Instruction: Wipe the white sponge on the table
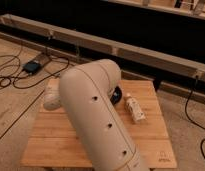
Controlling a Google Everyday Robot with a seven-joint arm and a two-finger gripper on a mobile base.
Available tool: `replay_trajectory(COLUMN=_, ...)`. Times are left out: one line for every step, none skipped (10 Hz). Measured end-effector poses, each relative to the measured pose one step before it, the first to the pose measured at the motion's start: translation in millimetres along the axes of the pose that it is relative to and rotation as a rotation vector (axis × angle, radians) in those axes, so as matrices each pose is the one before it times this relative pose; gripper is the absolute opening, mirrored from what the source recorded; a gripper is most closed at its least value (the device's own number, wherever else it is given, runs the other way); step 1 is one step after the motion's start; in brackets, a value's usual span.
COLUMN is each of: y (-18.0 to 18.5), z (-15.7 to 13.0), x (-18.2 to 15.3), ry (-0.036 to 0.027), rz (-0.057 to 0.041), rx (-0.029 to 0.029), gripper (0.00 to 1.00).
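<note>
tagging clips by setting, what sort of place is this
Probably a robot lab or workshop, not a home: bare floor with loose cables, a slatted wooden table, a robot arm over it. The gripper is hidden behind that arm.
</note>
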Motion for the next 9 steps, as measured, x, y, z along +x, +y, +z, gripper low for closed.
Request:
replay_trajectory(y=7.74, z=2.70, x=-0.58, ry=-0.01052, rz=0.01156, rx=0.00434, gripper=0.00)
replay_trajectory(y=12.10, z=1.72, x=3.31, ry=-0.00441, rz=0.01219, rx=-0.00286, gripper=0.00)
replay_trajectory(y=8.67, z=-2.18, x=5.92, ry=0.00062, rz=0.00203, rx=-0.00834, gripper=0.00)
replay_trajectory(y=7.60, z=-4.22, x=7.34, ry=0.00378, rz=-0.00199, rx=-0.01152, gripper=0.00)
replay_trajectory(y=8.65, z=-6.79, x=10.12, ry=0.00561, rz=-0.00661, rx=-0.01712, gripper=0.00)
replay_trajectory(y=7.71, z=-9.46, x=13.21, ry=0.01037, rz=-0.01163, rx=-0.02034, gripper=0.00)
replay_trajectory(y=2.81, z=-5.33, x=7.99, ry=0.00704, rz=-0.00851, rx=-0.00954, gripper=0.00)
replay_trajectory(y=1.65, z=-9.05, x=12.22, ry=0.01250, rz=-0.01850, rx=-0.01571, gripper=0.00)
replay_trajectory(y=-3.64, z=-6.12, x=9.13, ry=0.01165, rz=-0.01782, rx=-0.00800, gripper=0.00)
